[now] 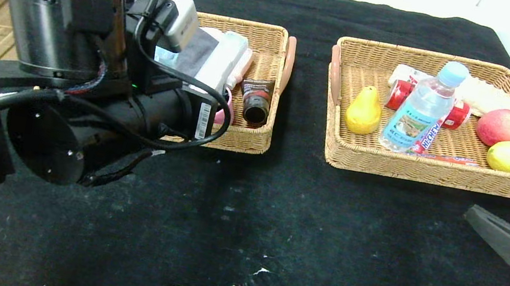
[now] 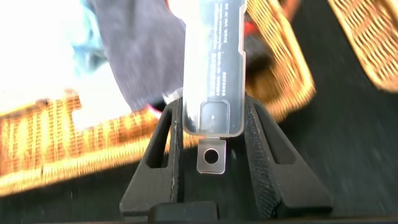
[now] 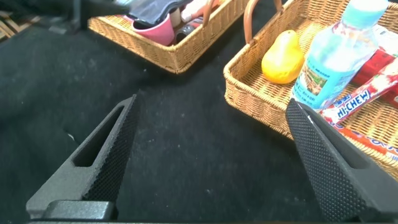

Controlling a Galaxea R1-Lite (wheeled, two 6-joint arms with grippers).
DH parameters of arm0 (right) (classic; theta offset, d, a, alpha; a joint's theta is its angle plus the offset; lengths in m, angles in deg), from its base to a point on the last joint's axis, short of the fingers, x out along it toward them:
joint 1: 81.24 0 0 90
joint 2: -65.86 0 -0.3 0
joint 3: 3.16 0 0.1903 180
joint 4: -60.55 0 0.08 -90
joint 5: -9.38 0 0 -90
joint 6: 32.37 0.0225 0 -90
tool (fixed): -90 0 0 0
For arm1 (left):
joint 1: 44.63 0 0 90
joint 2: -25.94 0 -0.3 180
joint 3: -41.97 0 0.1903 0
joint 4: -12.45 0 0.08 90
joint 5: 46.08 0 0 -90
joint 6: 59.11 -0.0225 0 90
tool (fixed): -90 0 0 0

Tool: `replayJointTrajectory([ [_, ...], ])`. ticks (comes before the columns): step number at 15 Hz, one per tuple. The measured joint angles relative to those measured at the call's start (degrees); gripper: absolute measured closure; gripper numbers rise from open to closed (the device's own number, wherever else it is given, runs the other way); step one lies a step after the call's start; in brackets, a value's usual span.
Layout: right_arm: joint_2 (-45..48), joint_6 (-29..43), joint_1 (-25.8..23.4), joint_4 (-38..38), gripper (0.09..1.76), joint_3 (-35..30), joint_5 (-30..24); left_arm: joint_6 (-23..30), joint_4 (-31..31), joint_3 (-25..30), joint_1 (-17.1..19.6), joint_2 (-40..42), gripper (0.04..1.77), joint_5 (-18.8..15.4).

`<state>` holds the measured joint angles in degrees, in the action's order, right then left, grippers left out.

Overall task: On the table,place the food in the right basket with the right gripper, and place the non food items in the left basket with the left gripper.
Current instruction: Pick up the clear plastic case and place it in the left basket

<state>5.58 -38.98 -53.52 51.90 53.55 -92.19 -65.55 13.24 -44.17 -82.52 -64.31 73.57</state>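
Placing step, left arm. My left gripper (image 2: 212, 134) is clamped on the long translucent plastic case with barcode (image 2: 213, 68), held over the shallow tan wicker left basket (image 1: 256, 135). I would lower the case flat onto the folded grey towel (image 2: 146, 59) before releasing, so it cannot tip out. My right gripper (image 3: 208, 165), jaws wide and empty, hangs beside the right wicker basket (image 1: 428, 174), where the yellow pear-shaped fruit (image 1: 363, 111) and clear water bottle (image 1: 421, 111) lie.
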Motion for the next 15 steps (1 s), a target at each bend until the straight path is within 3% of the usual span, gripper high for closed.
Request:
replayJointTrajectory([
  [6,-0.5,0.0,0.0,-0.1,0.14,0.0,0.1,1.1,0.6,-14.3,2.2,-9.7,1.15,-0.1],
  [9,-0.4,0.0,0.0,-0.2,0.14,0.0,0.0,1.2,4.6,-21.3,2.8,-13.7,1.15,0.1],
  [15,-0.3,0.0,0.1,-0.3,0.14,0.0,0.1,1.1,7.3,-28.4,4.3,-19.8,1.15,0.4],
])
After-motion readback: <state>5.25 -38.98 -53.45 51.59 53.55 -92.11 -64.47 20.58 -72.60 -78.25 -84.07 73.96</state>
